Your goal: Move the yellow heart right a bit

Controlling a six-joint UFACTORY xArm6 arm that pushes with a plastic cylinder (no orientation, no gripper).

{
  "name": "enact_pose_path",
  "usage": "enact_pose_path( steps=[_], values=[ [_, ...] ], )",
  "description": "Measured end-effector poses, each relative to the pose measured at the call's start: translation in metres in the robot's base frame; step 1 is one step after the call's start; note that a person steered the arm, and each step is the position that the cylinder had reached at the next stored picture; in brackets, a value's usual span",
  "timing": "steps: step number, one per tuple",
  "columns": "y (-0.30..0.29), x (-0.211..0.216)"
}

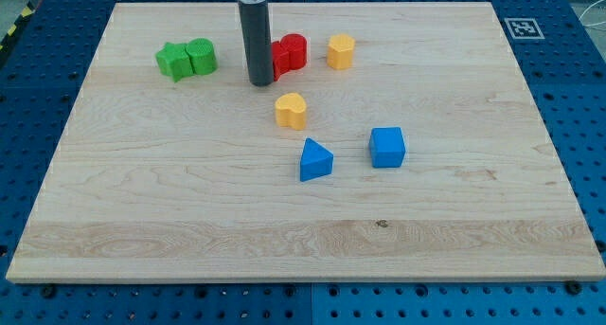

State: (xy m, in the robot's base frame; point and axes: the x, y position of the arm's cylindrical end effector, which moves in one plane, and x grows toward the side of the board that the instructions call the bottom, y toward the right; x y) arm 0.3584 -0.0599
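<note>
The yellow heart point(292, 109) lies near the board's middle, a little above centre. My tip point(260, 82) stands up and to the left of it, a short gap away, not touching. The tip is right beside the left edge of the red blocks point(290, 54), which look like two pieces pressed together. A yellow hexagon block point(341, 51) sits to the right of the red ones.
A green star point(173, 61) and a green round block point(201, 56) touch at the upper left. A blue triangle point(315, 160) and a blue cube point(386, 147) lie below the yellow heart. The wooden board point(142, 221) rests on a blue pegboard table.
</note>
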Motion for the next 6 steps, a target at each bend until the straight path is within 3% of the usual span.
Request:
enact_pose_path(
  steps=[2,4,6],
  values=[
    [0.006,0.022],
    [0.006,0.07],
    [0.048,0.08]
  ],
)
